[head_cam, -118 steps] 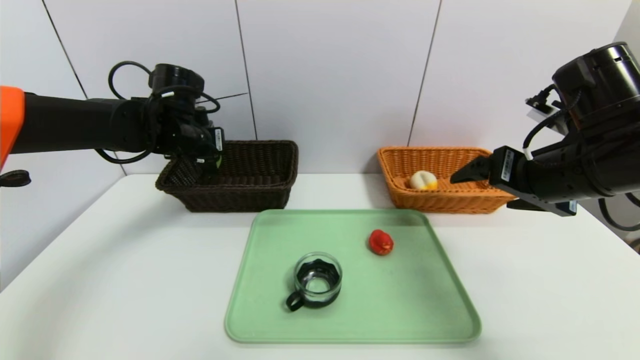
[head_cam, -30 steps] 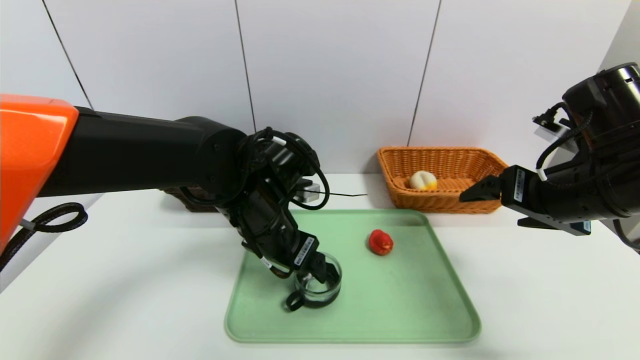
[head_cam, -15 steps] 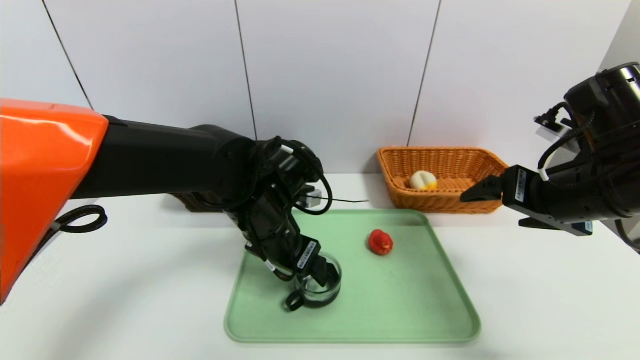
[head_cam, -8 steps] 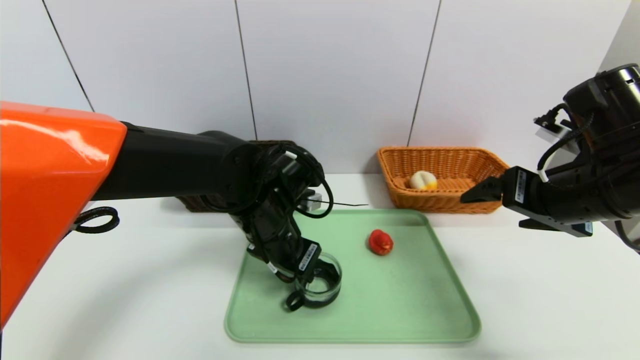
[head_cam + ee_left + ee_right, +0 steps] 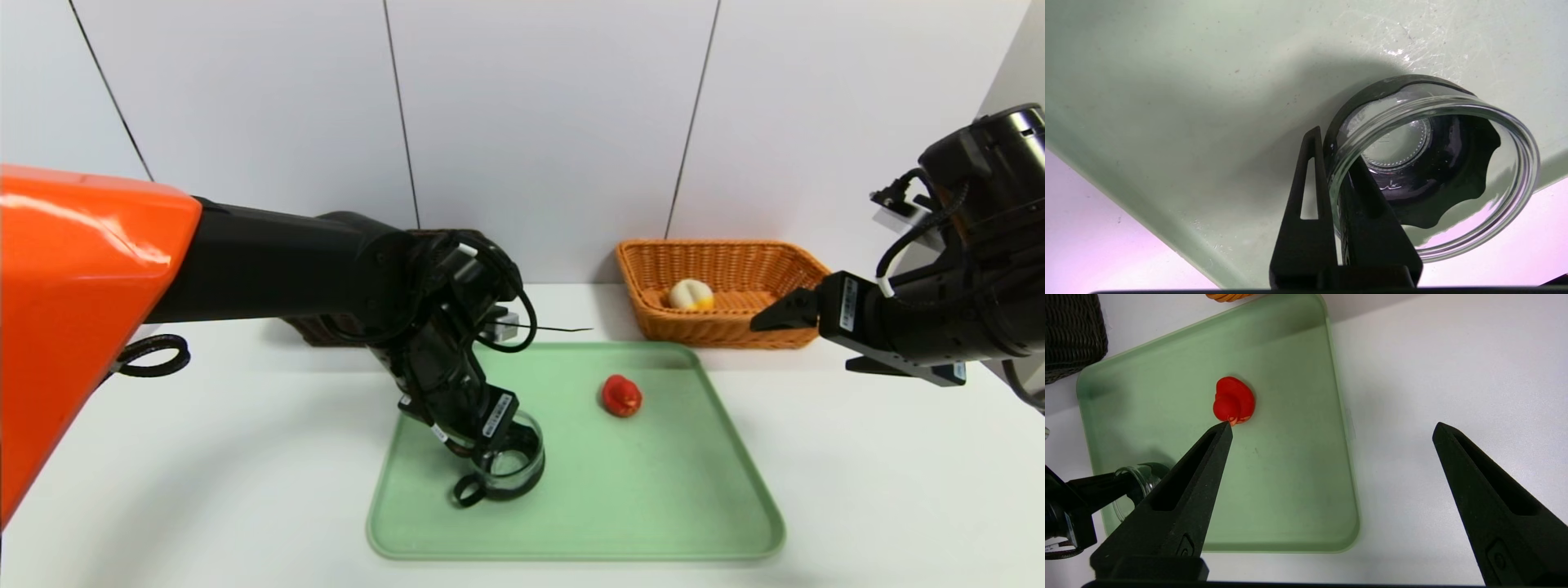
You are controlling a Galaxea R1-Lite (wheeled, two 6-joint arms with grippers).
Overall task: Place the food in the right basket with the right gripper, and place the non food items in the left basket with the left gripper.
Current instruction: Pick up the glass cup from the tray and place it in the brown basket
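Glass cup (image 5: 1433, 163) rim pinched in left claw (image 5: 1337, 179); dark basket (image 5: 1069, 335) mostly hidden, contents unclear.

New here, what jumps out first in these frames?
The left tool is clamped on the rim of the glass cup, which tilts on the near-left part of the green tray. A red item lies alone farther back on the tray. The right tool hovers wide open above the table's right side.

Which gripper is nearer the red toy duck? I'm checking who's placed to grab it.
Left. The left gripper is shut on the glass cup's rim on the green tray, beside the red toy duck; the right gripper hangs open off the tray, beside the orange basket.
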